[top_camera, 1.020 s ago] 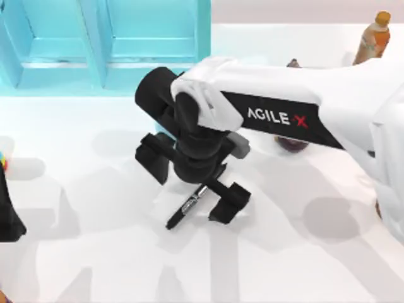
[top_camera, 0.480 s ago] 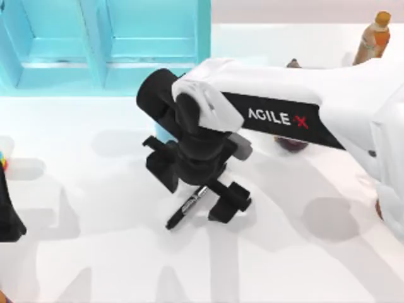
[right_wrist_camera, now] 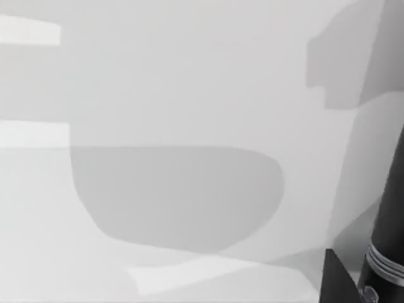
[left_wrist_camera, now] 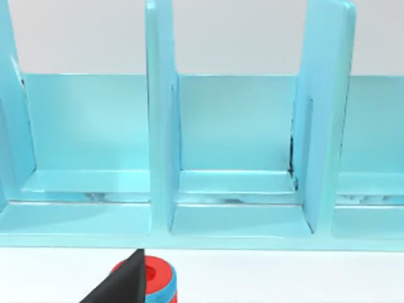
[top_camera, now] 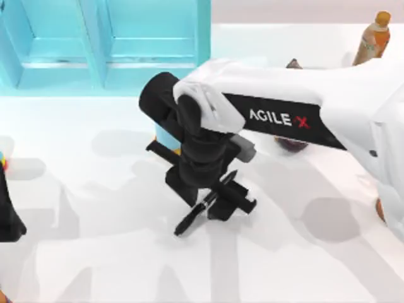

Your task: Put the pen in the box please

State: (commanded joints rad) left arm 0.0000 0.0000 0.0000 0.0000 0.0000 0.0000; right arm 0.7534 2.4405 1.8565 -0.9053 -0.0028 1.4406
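White table [top_camera: 95, 252], right pincer [top_camera: 211, 201] clamped on the tilted pen [top_camera: 201, 210] mid-table.

Blue box facing the left wrist camera
The light-blue box [left_wrist_camera: 237, 151] has upright dividers forming open compartments on the white counter [left_wrist_camera: 284, 278]; a red-and-blue round thing [left_wrist_camera: 158, 281] sits near it, behind a black wedge [left_wrist_camera: 120, 287].

The pen's [top_camera: 205, 206] silver band is in view of the right wrist camera.

Rendered simulated tabletop, plain white table [top_camera: 95, 265], turquoise compartment box [left_wrist_camera: 240, 158]
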